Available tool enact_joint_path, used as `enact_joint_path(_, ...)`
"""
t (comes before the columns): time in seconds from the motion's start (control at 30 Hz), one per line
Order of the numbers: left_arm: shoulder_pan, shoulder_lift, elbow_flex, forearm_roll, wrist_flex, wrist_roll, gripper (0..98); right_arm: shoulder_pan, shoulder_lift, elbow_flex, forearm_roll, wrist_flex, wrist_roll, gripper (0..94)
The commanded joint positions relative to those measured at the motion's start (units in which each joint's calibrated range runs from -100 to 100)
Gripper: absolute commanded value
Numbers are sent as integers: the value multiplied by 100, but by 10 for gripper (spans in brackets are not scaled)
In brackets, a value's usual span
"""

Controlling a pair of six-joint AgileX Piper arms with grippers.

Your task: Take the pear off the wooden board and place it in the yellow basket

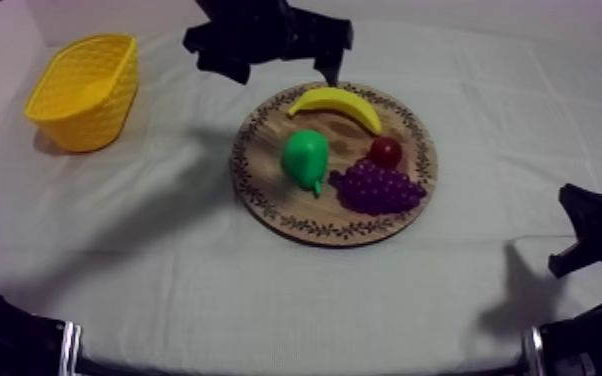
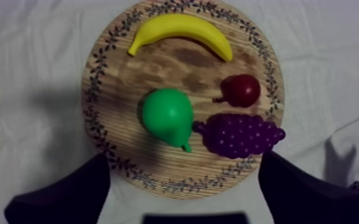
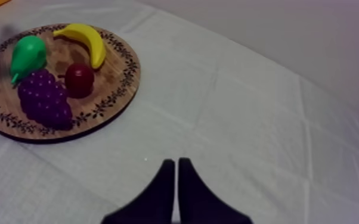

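On the table under a grey-white cloth [image 1: 165, 270], near its middle: a round wooden board with a patterned rim [image 1: 265, 150], flat on the cloth. On the left half of that board, a green toy pear [image 1: 305, 157], lying on its side, thick end toward the far rim, thin stem toward the near rim. Not yet lifted, and clear of both grippers.

Just beside the pear's stem end, to the right: a bunch of purple toy grapes [image 1: 375, 187]; touching or merely close, cannot tell. Behind the grapes, a small red fruit [image 1: 386, 151], near the right rim. Along the far rim, a curved yellow toy banana [image 1: 337, 103], apart from the pear.

At the far left of the table, well apart from the board: a yellow woven-look basket [image 1: 85, 92], upright, mouth open upward.

Above the board, looking straight down on it: the left gripper [image 2: 183, 156], its two black fingers [image 2: 68, 190] spread wide, high above the board, pinching nothing, clear of the fruit.

Low at the right side of the table, well apart from the board: the right gripper [image 3: 176, 170], black fingers pressed together into a narrow wedge over bare cloth.
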Motion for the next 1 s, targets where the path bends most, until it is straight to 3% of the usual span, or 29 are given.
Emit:
enact_joint_path(0.0, 13, 131, -3, 32, -57, 23, 968, -2, -1, -1, 0, 0, -1, 3)
enact_joint_path(0.5, -110, 1751, -499, 221, -443, -42, 968, 6, -1, -1, 0, 0, 146, 2)
enact_joint_path(0.83, -170, 2551, -877, 447, -466, -114, 962, 6, -1, -1, 0, 0, 113, 2)
enact_joint_path(0.97, -199, 2805, -1181, 524, -219, -207, 908, 6, -1, -1, 0, 0, 106, 2)
